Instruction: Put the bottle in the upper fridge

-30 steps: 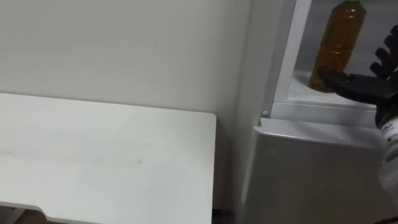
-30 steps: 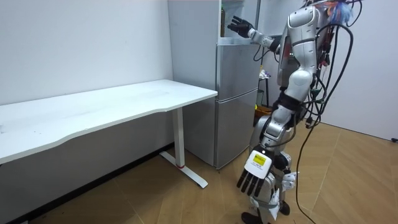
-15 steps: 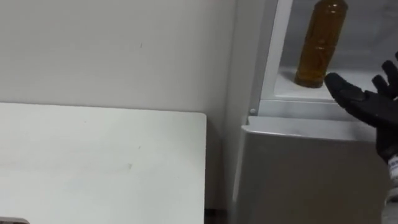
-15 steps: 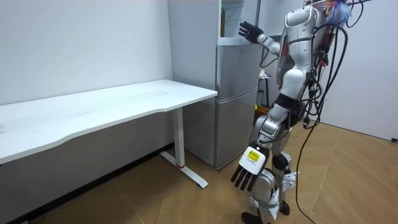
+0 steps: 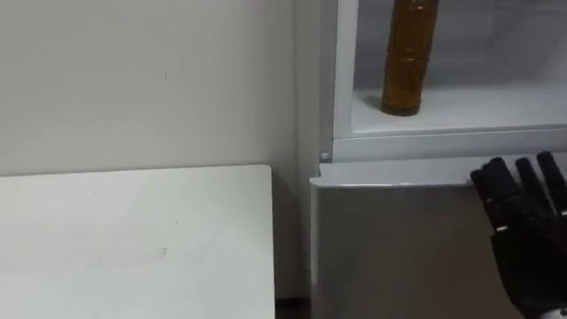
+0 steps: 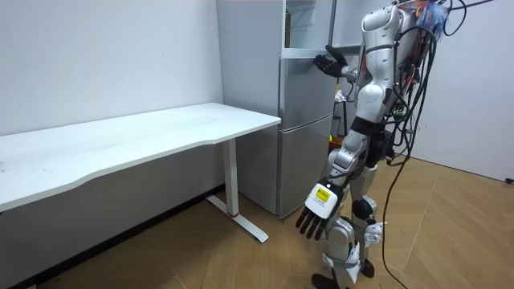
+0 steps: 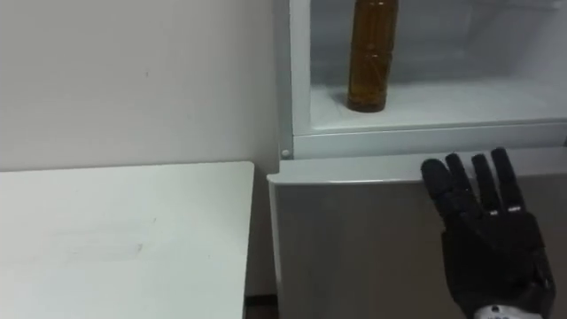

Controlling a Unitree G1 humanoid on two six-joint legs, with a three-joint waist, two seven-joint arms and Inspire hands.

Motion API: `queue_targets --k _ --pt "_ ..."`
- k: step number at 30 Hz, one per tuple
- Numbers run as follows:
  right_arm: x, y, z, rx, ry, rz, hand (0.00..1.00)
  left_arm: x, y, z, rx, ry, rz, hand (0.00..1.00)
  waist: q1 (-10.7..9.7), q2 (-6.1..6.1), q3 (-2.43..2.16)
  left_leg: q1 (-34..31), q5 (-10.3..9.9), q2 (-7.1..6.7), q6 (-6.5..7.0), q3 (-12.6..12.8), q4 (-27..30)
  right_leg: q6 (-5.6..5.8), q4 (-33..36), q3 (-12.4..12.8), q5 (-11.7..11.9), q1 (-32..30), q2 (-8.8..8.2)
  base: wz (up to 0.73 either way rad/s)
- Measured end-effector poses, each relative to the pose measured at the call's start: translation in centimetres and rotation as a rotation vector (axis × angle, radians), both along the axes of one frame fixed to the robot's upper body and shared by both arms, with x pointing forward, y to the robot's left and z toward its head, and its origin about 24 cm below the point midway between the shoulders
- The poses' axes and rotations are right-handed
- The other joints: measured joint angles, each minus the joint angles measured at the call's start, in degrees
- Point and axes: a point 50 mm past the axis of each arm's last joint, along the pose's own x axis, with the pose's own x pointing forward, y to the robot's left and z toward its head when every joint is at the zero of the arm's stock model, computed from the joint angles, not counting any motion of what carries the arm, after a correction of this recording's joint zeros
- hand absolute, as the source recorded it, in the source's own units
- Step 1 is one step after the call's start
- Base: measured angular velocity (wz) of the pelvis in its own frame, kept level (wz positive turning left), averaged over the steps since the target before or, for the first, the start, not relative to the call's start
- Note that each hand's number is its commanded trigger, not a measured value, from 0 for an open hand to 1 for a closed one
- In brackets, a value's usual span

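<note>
1. Left eye view: the bottle [image 5: 409,55], full of amber-brown liquid, stands upright on the white shelf [image 5: 478,108] of the fridge's [image 5: 341,89] open upper compartment, near that shelf's left end. Nothing is touching it. Below the shelf is the shut grey lower door [image 5: 390,252]. The right hand [image 5: 523,232] is raised in front of this door at the lower right, fingers straight and pointing up, holding nothing and well apart from the bottle. The white table [image 5: 133,239] sits just left of the fridge, against the pale wall [image 5: 142,80].

2. Room view: the robot stands upright on the wooden floor [image 6: 450,241], facing the fridge [image 6: 305,120] at the table's [image 6: 144,136] end. Its right hand [image 6: 328,62] is lifted near the top edge of the lower door. The left hand [image 6: 315,218] hangs low beside its legs, fingers loose and straight, empty.

3. Right eye view: the bottle [image 7: 370,53] stands on the same shelf, and the right hand [image 7: 485,239] is spread open below it, its back towards the camera.
</note>
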Motion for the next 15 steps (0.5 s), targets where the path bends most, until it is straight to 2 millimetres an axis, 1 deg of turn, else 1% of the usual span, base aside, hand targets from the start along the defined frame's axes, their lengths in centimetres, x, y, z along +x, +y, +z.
queue_targets --k 2,3,5,6,8,9,11,14,15 --pt "-0.4 0.0 -1.0 0.056 0.005 0.024 0.0 0.1 -0.1 0.0 -0.001 -0.013 -0.007 0.0 -0.45 0.25 0.13 -0.04 -0.29 0.05 -0.02 0.33 -0.01 0.01 -0.02 0.56 -0.01 -0.04 0.11 -0.16" --pt "-0.4 -0.1 -1.3 0.063 0.011 0.024 0.0 0.2 0.0 0.0 -0.001 -0.018 -0.008 0.0 -0.57 0.3 0.12 -0.04 -0.33 0.05 -0.02 0.39 -0.01 0.02 -0.05 0.6 -0.01 -0.06 0.11 -0.07" --pt "-0.9 -0.4 -2.7 0.108 0.027 0.031 0.0 0.9 0.1 0.1 0.003 -0.04 -0.006 0.0 -0.52 0.29 0.02 -0.15 -0.39 0.04 0.0 0.6 -0.1 0.04 0.06 0.57 -0.02 -0.75 0.12 -0.06" --pt "-0.9 -0.5 -3.0 0.118 0.033 0.035 0.0 1.0 0.2 0.1 0.001 -0.045 0.004 0.0 -0.49 0.3 0.05 -0.21 -0.39 0.04 0.0 0.7 -0.13 0.03 0.07 0.6 -0.02 -0.9 0.12 -0.08" --pt "-1.2 -0.6 -4.5 0.145 0.055 0.033 0.0 1.0 0.1 0.0 -0.003 -0.05 0.021 0.0 -0.42 0.4 0.02 -0.1 -0.41 0.08 -0.03 1.08 -0.19 0.03 0.05 0.88 -0.02 -0.91 0.17 -0.09" --pt "-1.2 -0.7 -5.0 0.15 0.062 0.03 0.0 1.0 0.1 0.0 -0.003 -0.052 0.025 0.0 -0.41 0.42 0.02 -0.08 -0.45 0.11 -0.04 1.14 -0.19 0.03 0.05 0.95 -0.02 -0.88 0.21 -0.07" --pt "-1.9 -1.0 -7.1 0.19 0.115 0.014 0.0 1.0 0.1 0.0 -0.01 -0.06 0.057 0.0 -0.43 0.37 -0.02 -0.05 -0.62 0.18 -0.09 1.3 -0.19 0.03 0.0 1.04 -0.02 -0.79 0.28 -0.02" --pt "-3.0 -1.0 -9.3 0.252 0.197 -0.002 0.0 0.5 0.1 0.0 -0.016 -0.047 0.078 0.0 -0.28 0.45 -0.03 -0.2 -0.63 0.19 -0.09 1.47 -0.31 0.03 0.1 1.03 -0.02 -0.83 0.28 0.0" --pt "-3.3 -1.1 -9.7 0.253 0.211 -0.004 0.0 0.4 0.2 0.0 -0.016 -0.044 0.081 0.0 -0.32 0.45 -0.04 -0.18 -0.63 0.19 -0.09 1.42 -0.31 0.03 0.1 1.0 -0.02 -0.78 0.27 0.0"
